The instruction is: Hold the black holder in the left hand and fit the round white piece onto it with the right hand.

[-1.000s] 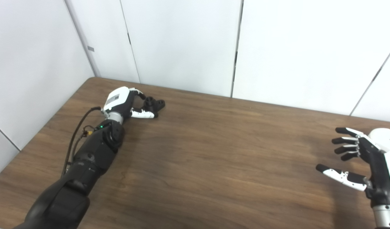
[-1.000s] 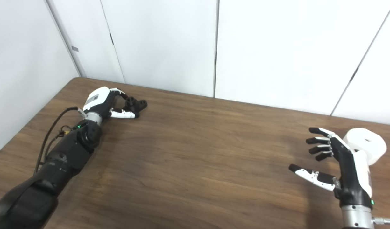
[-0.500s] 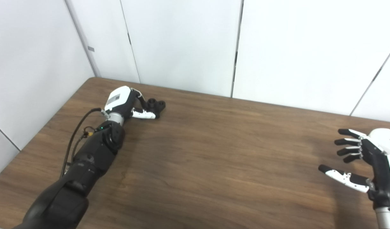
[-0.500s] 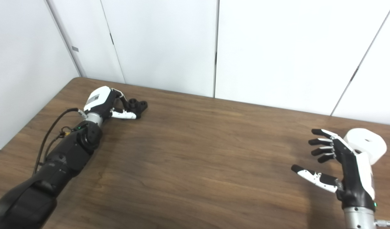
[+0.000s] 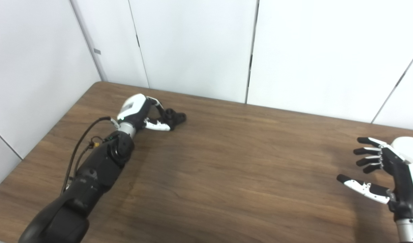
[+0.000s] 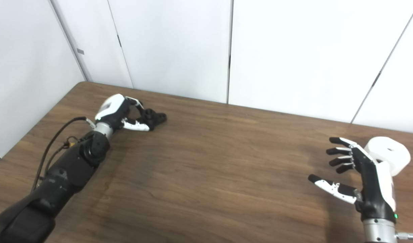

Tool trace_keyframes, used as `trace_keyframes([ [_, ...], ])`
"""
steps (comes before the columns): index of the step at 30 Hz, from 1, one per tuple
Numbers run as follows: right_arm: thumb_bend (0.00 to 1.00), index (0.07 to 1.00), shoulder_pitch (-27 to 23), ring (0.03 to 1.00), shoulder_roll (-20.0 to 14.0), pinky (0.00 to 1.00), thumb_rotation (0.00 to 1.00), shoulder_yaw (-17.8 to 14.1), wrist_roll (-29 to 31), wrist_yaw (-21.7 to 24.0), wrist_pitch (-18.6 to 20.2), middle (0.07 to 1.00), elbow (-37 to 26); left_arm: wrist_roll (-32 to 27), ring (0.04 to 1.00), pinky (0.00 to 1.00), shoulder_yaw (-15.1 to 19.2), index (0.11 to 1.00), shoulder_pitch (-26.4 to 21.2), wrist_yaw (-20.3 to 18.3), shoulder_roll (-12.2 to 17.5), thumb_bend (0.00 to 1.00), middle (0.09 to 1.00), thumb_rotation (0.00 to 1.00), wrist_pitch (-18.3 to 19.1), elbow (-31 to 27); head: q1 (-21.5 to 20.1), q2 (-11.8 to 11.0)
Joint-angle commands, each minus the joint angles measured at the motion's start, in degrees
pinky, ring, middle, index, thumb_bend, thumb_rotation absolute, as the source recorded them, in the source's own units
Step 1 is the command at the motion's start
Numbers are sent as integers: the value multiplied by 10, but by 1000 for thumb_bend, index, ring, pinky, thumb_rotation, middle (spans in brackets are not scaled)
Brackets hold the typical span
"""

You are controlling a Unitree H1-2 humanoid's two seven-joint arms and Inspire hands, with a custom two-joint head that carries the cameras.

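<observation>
Gripping the black holder at the upper left of the frame, the left hand has its fingers wrapped round it just above the table — so the holding step looks settled. The right hand, spread and empty, sits beside the round white piece at lower right — grasping it comes next.
</observation>
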Motion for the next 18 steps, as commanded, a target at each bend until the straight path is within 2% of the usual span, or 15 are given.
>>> trace_keyframes([
  [1, 594, 728, -24, 549, -2, 437, 1, -2, -1, -14, -26, 636, -7, -9, 921, 819, -16, 481, -1, -37, -12, 527, 835, 67, -24, -27, -3, 0],
  [8, 590, 728, -27, 536, -1, 426, 33, 0, -6, -22, -36, 629, -2, -8, 926, 814, -44, 484, 19, -91, -20, 524, 857, 68, -37, -106, -24, 3],
  [12, 586, 723, -29, 538, 0, 435, 54, 2, -13, -28, -44, 631, 4, -17, 939, 820, -62, 484, 26, -125, -35, 523, 870, 72, -61, -147, -33, 5],
  [14, 586, 723, -30, 541, 1, 438, 65, 2, -13, -29, -47, 634, 6, -15, 949, 826, -75, 484, 28, -143, -43, 522, 881, 74, -61, -170, -38, 7],
  [18, 580, 728, -32, 548, 2, 440, 88, 5, -15, -29, -45, 639, 6, -8, 944, 814, -93, 485, 28, -157, -64, 523, 879, 72, -70, -189, -46, 8],
])
